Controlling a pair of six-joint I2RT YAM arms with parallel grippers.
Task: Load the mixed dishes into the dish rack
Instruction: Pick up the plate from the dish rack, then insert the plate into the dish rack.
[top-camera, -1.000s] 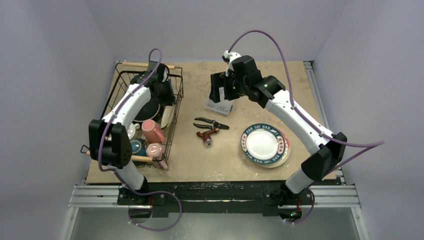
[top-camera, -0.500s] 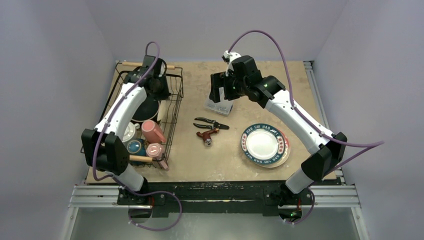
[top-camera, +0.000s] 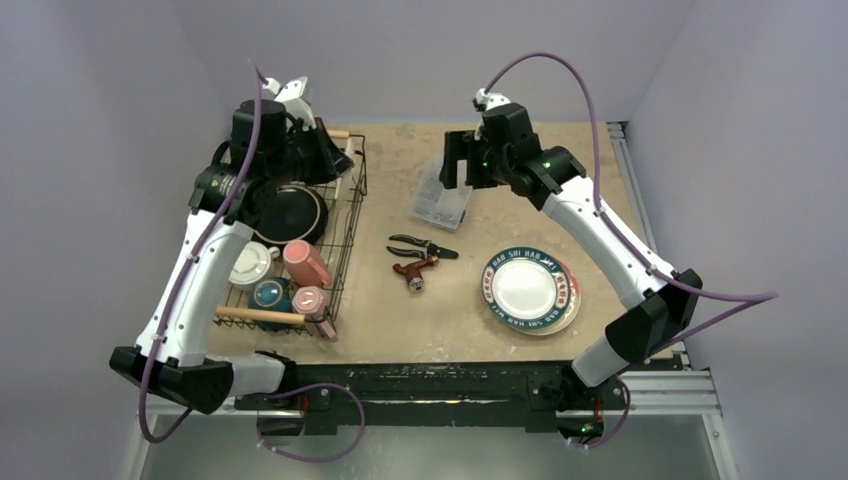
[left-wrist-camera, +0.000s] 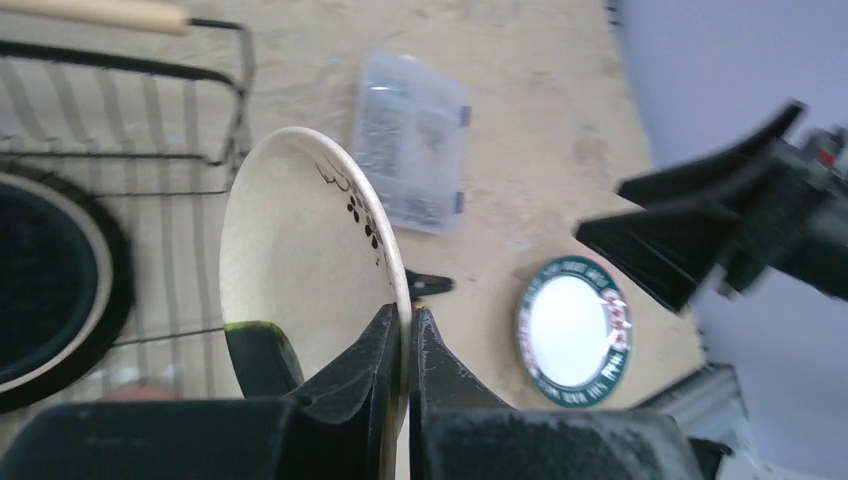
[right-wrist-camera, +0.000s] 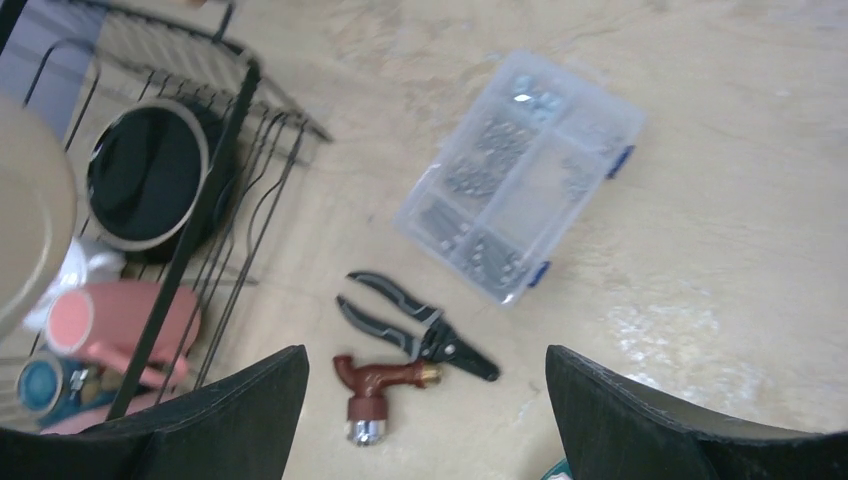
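Top external view: a mottled tan table (top-camera: 600, 180) sits between plain, pale lilac walls (top-camera: 400, 50). The dish rack (top-camera: 350, 225) stands at the table's left side, holding a black plate (top-camera: 290, 212), two pink mugs (top-camera: 305, 262) and a teal cup (top-camera: 268, 295). Just right of the rack lie pliers (top-camera: 423, 245) and a red tool (top-camera: 415, 272). Farther right is a stack of plates (top-camera: 530, 290), the top one teal-rimmed. The right gripper (top-camera: 458, 183) hangs above a clear box (top-camera: 438, 200), right of the rack's far end. From this view what the left arm carries shows only as a thin pale strip over the rack's far right corner.

The left wrist view shows it. The left gripper (left-wrist-camera: 408, 318) has its jaws pressed onto the rim of a cream plate (left-wrist-camera: 300, 250) with small dark flower marks, held on edge above the rack's right wall. The right wrist view shows the right gripper's fingers (right-wrist-camera: 230, 410) spread wide and free, with the box, pliers and red tool lying apart on the table below.
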